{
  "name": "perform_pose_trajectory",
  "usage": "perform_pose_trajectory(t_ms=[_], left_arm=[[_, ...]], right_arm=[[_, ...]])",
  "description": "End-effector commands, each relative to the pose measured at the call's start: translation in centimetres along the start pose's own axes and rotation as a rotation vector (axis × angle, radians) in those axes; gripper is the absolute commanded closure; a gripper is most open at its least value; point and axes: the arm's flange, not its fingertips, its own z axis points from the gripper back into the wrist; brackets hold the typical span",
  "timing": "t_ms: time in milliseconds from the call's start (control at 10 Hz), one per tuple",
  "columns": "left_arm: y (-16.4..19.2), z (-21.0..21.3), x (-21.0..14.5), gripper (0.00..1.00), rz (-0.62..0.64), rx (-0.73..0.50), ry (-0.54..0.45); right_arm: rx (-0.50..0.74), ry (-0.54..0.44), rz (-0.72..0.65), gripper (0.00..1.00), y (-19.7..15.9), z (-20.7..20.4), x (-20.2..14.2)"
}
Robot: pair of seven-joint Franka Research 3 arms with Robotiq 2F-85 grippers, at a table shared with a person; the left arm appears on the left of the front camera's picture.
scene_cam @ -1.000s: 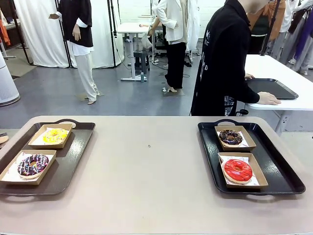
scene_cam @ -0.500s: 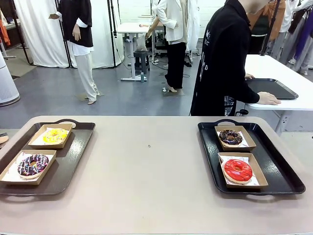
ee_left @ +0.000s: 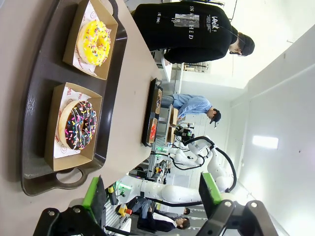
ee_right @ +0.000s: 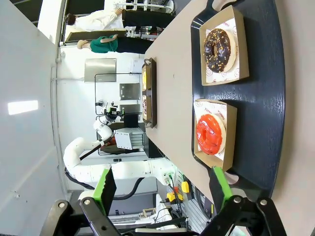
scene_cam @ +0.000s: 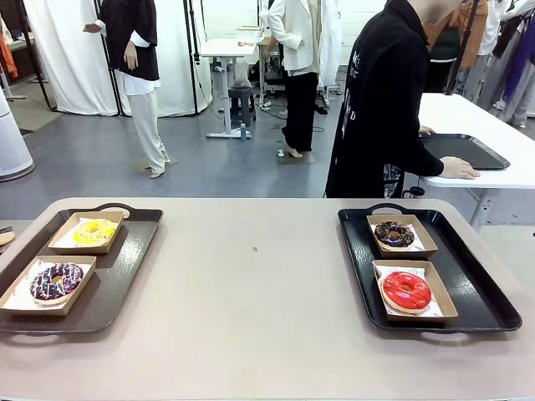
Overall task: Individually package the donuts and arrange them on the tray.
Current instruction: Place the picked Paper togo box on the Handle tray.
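Note:
Each of the donuts lies in its own open brown cardboard box. The yellow donut [scene_cam: 94, 231] [ee_left: 95, 43] and the purple sprinkled donut [scene_cam: 56, 281] [ee_left: 78, 125] sit on the left dark tray [scene_cam: 117, 269] [ee_left: 39, 98]. On the right black tray [scene_cam: 470, 288] [ee_right: 261, 98] are the chocolate donut [scene_cam: 394, 234] [ee_right: 219, 49] and the glossy red donut [scene_cam: 406, 290] [ee_right: 209, 133]. My left gripper [ee_left: 151, 194] stands open and holds nothing, back from the left tray's handle. My right gripper [ee_right: 162, 189] is open too, off the right tray's near end.
A person in black [scene_cam: 384, 100] stands beyond the far edge, turned to a white side table with both hands on another dark tray [scene_cam: 464, 150]. The beige table [scene_cam: 251, 284] is bare between the two trays.

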Motion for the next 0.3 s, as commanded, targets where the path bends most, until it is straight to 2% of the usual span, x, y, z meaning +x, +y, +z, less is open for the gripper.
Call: perform_pose_trajectory(t_ms=[0, 200], left_arm=[[-0.16, 0.17, -0.11, 0.00, -0.004, -0.003, -0.004], [-0.16, 0.17, -0.11, 0.00, -0.004, -0.003, -0.004]], right_arm=[[0.009, -0.010, 0.007, 0.00, 0.16, 0.08, 0.14], [0.009, -0.010, 0.007, 0.00, 0.16, 0.08, 0.14]])
